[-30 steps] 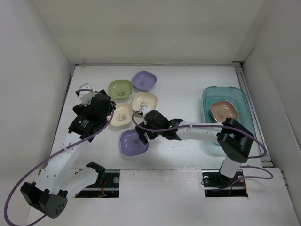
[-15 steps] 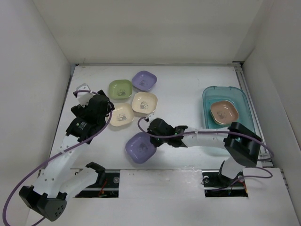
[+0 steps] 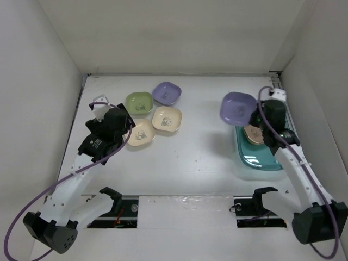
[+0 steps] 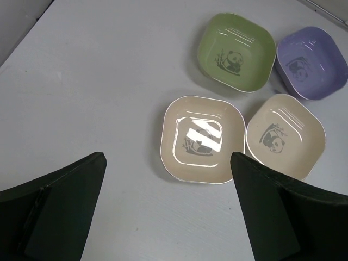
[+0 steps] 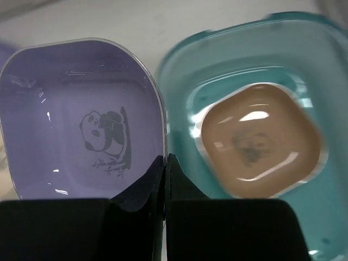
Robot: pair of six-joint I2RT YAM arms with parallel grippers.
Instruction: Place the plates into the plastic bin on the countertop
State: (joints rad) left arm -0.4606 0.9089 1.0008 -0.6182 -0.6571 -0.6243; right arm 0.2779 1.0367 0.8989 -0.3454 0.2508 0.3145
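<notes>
Rim of lavender plate (image 3: 237, 107) clamped in right claw (image 5: 165, 161) at plastic bin (image 3: 265, 159) edge; best carried inward, lowered level beside brown-pink plate (image 3: 254, 133). Left claw (image 4: 167, 159) apart.

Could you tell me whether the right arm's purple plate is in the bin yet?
Not yet; the right gripper holds the purple plate beside the bin's left edge.
</notes>
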